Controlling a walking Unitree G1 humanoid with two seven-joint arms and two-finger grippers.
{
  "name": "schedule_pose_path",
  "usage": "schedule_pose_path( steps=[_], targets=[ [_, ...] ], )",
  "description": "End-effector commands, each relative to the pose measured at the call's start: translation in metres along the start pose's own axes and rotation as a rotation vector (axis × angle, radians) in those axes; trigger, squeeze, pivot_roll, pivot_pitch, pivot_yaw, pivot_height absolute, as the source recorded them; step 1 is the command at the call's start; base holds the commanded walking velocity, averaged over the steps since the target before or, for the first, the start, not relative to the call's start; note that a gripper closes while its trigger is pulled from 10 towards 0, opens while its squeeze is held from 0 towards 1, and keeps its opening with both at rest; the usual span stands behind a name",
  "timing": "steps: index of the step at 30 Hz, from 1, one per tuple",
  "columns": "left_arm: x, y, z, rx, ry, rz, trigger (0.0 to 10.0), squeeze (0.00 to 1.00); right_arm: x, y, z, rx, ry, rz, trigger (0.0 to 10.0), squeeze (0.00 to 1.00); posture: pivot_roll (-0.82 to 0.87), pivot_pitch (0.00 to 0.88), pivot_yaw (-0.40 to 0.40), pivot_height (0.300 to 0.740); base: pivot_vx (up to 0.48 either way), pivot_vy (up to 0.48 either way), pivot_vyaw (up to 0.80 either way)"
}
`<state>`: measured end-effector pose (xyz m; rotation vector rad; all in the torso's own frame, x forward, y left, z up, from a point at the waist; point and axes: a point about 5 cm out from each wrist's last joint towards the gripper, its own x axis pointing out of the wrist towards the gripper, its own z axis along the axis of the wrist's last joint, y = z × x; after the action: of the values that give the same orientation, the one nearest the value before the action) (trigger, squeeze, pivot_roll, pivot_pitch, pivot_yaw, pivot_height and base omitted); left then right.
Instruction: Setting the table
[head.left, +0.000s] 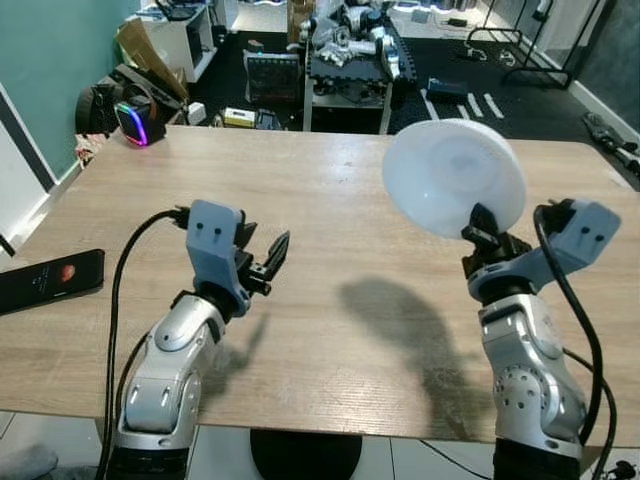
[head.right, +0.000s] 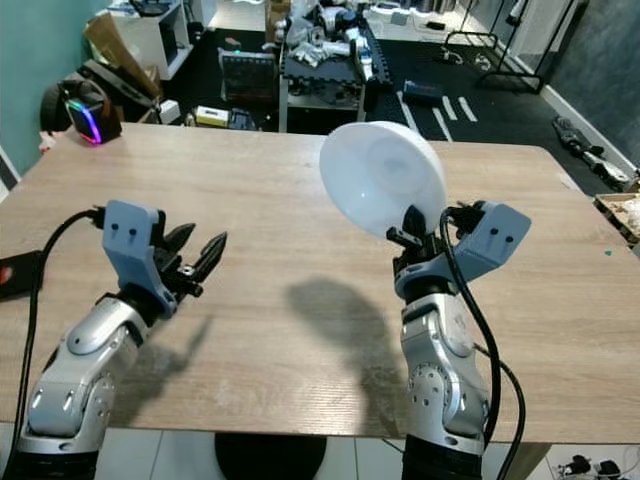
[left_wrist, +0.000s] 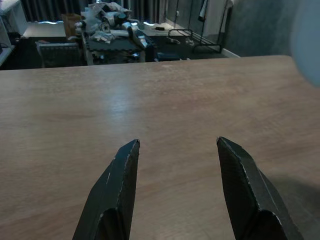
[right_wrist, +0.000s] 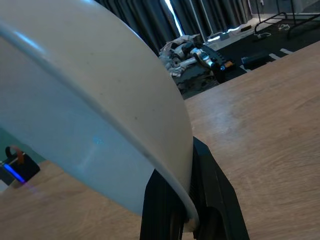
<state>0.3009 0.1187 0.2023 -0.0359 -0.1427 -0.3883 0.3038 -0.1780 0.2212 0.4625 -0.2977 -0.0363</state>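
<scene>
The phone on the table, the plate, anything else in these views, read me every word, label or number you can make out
No readable text.
Phone: screen shows a red mark, writing too small to read.
Plate, held by the right gripper: plain white, unmarked.
Clutter on the shelf beyond the table: labels too blurred.

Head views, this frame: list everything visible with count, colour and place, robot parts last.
Table: one, light wood, in front of the robot.
Plate: one, white, held tilted above the table's right side.
Phone: one, black, flat at the table's left edge.
Headset: one, dark with glowing coloured ring, on the table's far left corner.
Cart: one, dark, piled with grey parts, on the floor beyond the table.
Boxes: cardboard, brown, far left by the white shelf.
Left gripper: black fingers open, over the table's left side.
Right gripper: black fingers clamped on the plate's rim.
</scene>
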Motion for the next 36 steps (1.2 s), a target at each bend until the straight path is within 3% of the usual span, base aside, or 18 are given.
schedule_pose_path(
  steps=[1,7,13,24,36],
  targets=[
    [-0.004,0.001,-0.005,0.010,0.039,0.015,10.0,0.00,-0.004,-0.003,0.002,-0.016,-0.014,-0.004,10.0,0.00,-0.11,0.000,0.054,0.740,0.000,0.000,0.00],
    [-0.005,0.011,-0.016,0.105,0.104,0.109,10.0,0.00,-0.013,-0.017,0.004,-0.051,-0.023,-0.083,10.0,0.00,-0.12,0.000,0.065,0.740,0.000,0.000,0.00],
    [-0.002,0.021,-0.014,0.052,0.096,0.217,10.0,0.00,-0.016,-0.023,-0.005,-0.056,-0.003,-0.116,10.0,0.00,-0.12,0.000,0.065,0.740,0.000,0.000,0.00],
    [0.000,0.019,-0.010,0.029,0.074,0.229,10.0,0.00,-0.015,-0.022,-0.009,-0.058,0.016,-0.107,10.0,0.00,-0.12,0.000,0.058,0.740,0.000,0.000,0.00],
    [0.001,0.017,-0.009,0.023,0.067,0.225,10.0,0.00,-0.015,-0.023,-0.012,-0.060,0.027,-0.108,10.0,0.00,-0.13,0.000,0.061,0.740,-0.281,0.000,0.00]
  ],
)
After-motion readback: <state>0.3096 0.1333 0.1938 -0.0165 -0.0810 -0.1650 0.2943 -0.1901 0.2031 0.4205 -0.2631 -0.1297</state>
